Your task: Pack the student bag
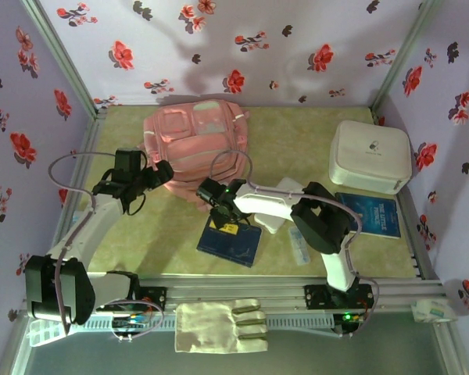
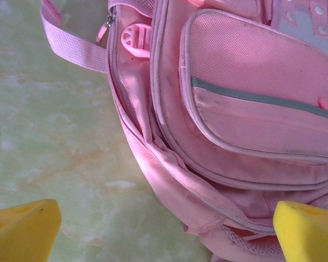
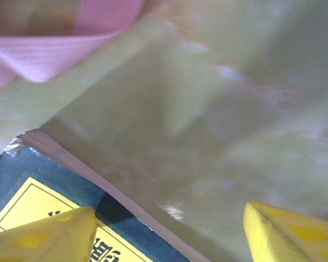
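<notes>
Currently: student bag [image 1: 194, 134] lies flat on the green mottled table [image 1: 297, 141], on the far side and left of centre, close to the flowered back wall. Its front pockets face up.

Left gripper [image 1: 164, 173] sits at the bag's near-left corner. In the wrist view its yellow fingertips [image 2: 23, 225] are spread wide with nothing clamped. One tip is over bare table, the other over the bag's bottom edge (contact with the fabric cannot be judged). The zip seam and a grey-trimmed pocket lie further up that view.

Right gripper [image 1: 216, 205] hovers just on the near side of the bag, over the far corner of a dark blue book [image 1: 231, 241] with a yellow label. In its wrist view the jaws are apart and hold nothing. One tip is over the book's corner, the other over bare table; whether the first touches the cover, cannot tell. A pink strap [image 3: 60, 52] crosses the upper-left corner of that view.

Elsewhere: white rounded box [image 1: 371, 156] at far right, well apart from the bag. A second blue book [image 1: 369, 213] lies just on its near side. A pale glove [image 1: 220, 325] is draped over the front rail between the arm bases.
</notes>
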{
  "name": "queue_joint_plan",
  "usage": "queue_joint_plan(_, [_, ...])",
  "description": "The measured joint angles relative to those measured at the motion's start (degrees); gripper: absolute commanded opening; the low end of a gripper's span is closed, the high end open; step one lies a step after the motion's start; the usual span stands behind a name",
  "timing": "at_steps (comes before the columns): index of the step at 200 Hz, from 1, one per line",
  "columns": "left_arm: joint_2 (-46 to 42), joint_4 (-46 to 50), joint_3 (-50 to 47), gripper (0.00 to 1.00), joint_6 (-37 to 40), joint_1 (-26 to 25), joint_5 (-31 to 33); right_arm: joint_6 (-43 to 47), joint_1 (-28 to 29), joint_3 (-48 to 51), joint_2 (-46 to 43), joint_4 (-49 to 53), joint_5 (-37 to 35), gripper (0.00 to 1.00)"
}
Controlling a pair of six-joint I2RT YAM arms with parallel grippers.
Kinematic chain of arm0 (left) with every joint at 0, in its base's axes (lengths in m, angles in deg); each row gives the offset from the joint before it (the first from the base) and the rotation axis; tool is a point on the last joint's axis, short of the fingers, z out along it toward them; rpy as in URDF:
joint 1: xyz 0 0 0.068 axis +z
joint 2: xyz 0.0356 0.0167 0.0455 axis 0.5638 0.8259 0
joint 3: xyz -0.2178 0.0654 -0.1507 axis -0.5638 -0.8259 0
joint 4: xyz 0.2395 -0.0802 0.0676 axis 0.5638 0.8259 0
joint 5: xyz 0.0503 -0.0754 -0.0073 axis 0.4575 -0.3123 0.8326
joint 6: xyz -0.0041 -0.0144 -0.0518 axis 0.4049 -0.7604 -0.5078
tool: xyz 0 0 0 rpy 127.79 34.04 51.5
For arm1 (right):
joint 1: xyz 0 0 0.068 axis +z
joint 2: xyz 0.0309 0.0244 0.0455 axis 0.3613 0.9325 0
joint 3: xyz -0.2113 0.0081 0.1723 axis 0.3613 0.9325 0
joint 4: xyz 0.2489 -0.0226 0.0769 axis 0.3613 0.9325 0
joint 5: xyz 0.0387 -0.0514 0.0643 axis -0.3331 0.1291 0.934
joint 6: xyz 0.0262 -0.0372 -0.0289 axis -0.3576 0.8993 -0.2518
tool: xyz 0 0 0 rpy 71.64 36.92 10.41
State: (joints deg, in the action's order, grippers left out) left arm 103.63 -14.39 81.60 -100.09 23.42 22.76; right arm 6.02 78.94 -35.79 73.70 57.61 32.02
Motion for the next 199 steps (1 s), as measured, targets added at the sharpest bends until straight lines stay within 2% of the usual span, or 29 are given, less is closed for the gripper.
queue_joint_plan(52, [0.6,-0.8,0.0,1.00,-1.4,-0.1,-3.6,-4.8,-2.5,2.1,-1.3,0.8,-9.9,0.67])
queue_joint_plan(82, [1.2,-1.8,-1.1,1.00,-3.0,-2.1,-6.3,-6.3,-3.4,5.4,-5.5,-1.7,-9.8,0.59])
queue_joint_plan(113, [1.3,-3.2,-4.7,1.00,-6.2,-8.1,-8.2,-6.2,-3.4,10.1,-11.1,-8.0,-4.3,0.54])
queue_joint_plan(137, [1.5,-5.3,-8.4,1.00,-11.0,-13.9,-8.8,-6.0,-3.6,12.0,-11.9,-11.0,-0.5,0.47])
queue_joint_plan(184, [3.7,-12.6,-16.1,0.90,-24.0,-23.5,-8.9,-5.8,-5.0,13.0,-11.0,-13.3,1.9,0.44])
queue_joint_plan(199, [4.7,-13.9,-17.0,0.86,-27.3,-25.2,-8.9,-5.4,-5.3,13.4,-10.2,-13.9,2.1,0.38])
